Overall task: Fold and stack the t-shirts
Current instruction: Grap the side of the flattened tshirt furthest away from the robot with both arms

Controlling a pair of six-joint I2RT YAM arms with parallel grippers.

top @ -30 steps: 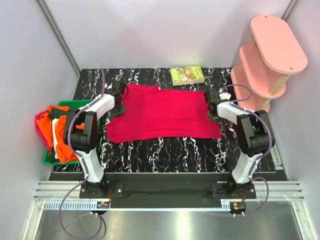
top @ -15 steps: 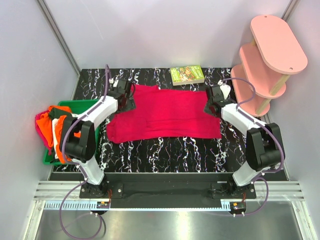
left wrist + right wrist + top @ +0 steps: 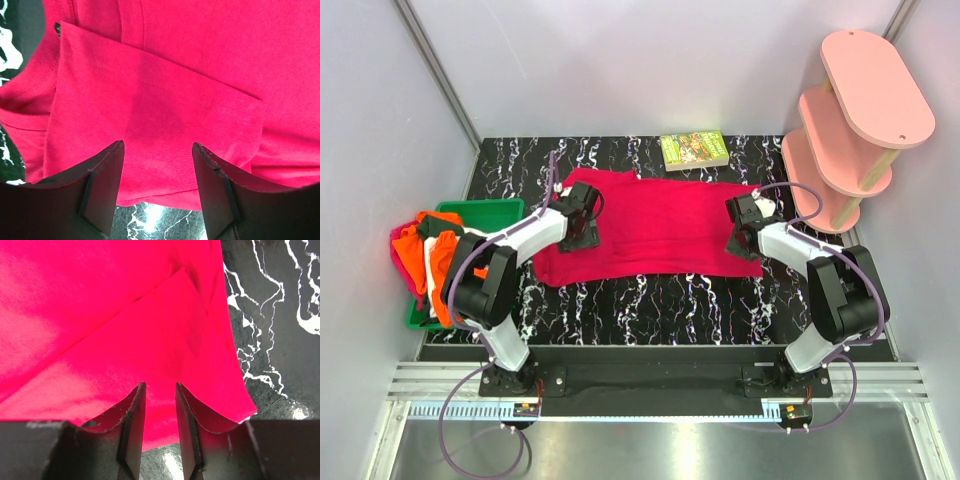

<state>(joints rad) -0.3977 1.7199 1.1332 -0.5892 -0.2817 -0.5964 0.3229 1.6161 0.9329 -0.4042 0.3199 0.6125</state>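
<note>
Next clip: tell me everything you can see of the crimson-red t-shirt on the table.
The crimson-red t-shirt is plain, soft cloth with stitched hems. It lies flat and lightly wrinkled, spread sideways across the black marbled table. At its left end a sleeve is folded in over the body. The left gripper and right gripper sit over opposite ends with jaws parted and no cloth pinched between them. Whether they touch the cloth cannot be told.

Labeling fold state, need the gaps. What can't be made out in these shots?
- Top view: fingertips of left hand and right hand hidden under their own wrists; contact with red shirt unclear.
- Top view: spare shirts heaped in green bin, partly behind left arm; count unclear.
- Wrist views: red shirt cut off by frame edges.
- Top view: book title too small.
</note>
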